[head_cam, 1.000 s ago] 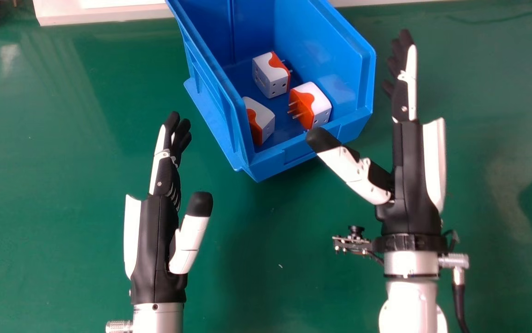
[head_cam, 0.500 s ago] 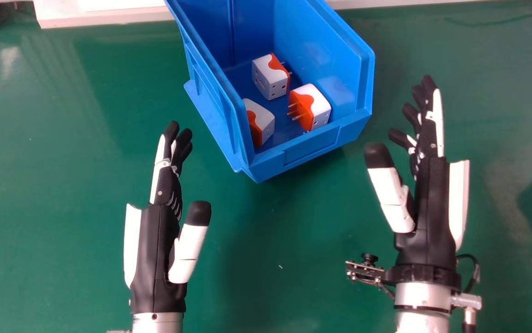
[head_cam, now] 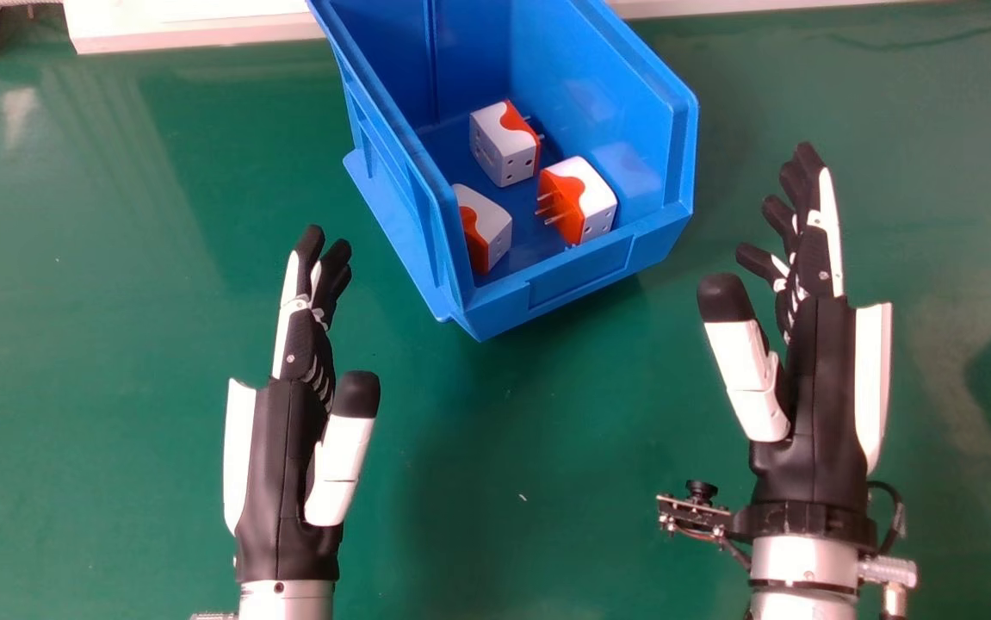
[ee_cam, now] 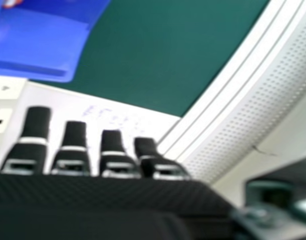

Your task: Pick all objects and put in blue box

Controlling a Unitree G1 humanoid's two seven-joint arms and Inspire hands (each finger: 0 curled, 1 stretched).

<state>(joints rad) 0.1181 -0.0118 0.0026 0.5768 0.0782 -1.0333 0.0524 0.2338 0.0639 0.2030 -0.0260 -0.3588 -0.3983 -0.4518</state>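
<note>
Green surface (head_cam: 99,258) being partly covered by a blue box (head_cam: 581,277), right hand (head_cam: 814,405) being held released, off the box's near right corner, left hand (head_cam: 288,465) being held released, off the box's near left corner, three white-and-orange plug adapters (head_cam: 502,153) being contained inside the box.

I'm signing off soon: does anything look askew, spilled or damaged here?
Nothing looks spilled or damaged. The blue plastic box stands askew on the green tabletop, not square to its far edge. Inside, three boxy white-and-orange plug adapters face different ways, seemingly dropped in loosely.
</note>
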